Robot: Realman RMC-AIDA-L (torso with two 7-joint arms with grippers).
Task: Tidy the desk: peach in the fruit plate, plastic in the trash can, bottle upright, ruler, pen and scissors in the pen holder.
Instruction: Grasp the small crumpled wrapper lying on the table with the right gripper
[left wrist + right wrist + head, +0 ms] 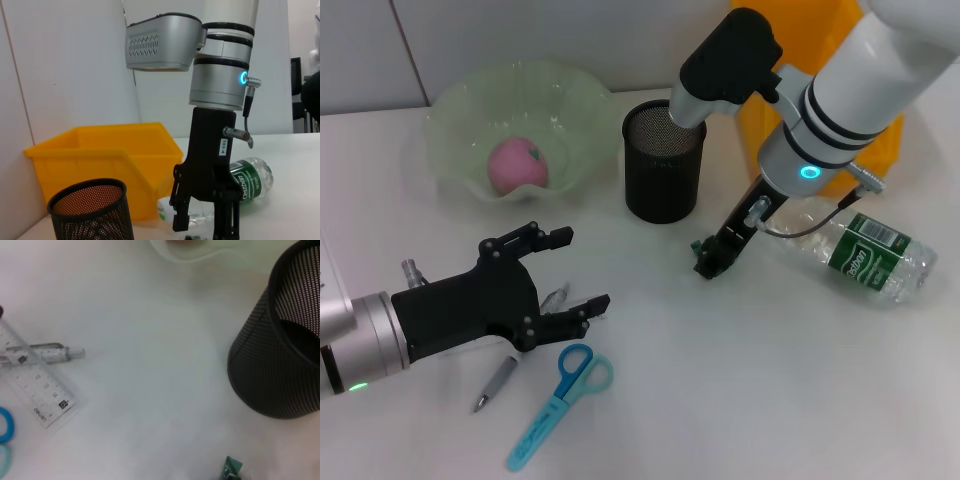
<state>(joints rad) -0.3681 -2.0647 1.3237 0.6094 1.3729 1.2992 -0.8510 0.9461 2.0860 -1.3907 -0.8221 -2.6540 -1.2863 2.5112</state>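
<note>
Right pincer (708, 262) angled steeply down beside the pen holder (663, 161), fingertips nearly touching the worktop (740, 390), widely parted, grasping nothing. Left pincer (570, 272) level, spread wide above pen (497, 383) and ruler (33, 385), near scissors (560, 400). Bottle (860, 254) lying sideways.

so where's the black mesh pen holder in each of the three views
Head view: pen holder at top centre, between fruit plate and right gripper.
Left wrist view: bottom left, before the yellow bin.
Right wrist view: right edge.
Shared landmark: the holder itself.
</note>
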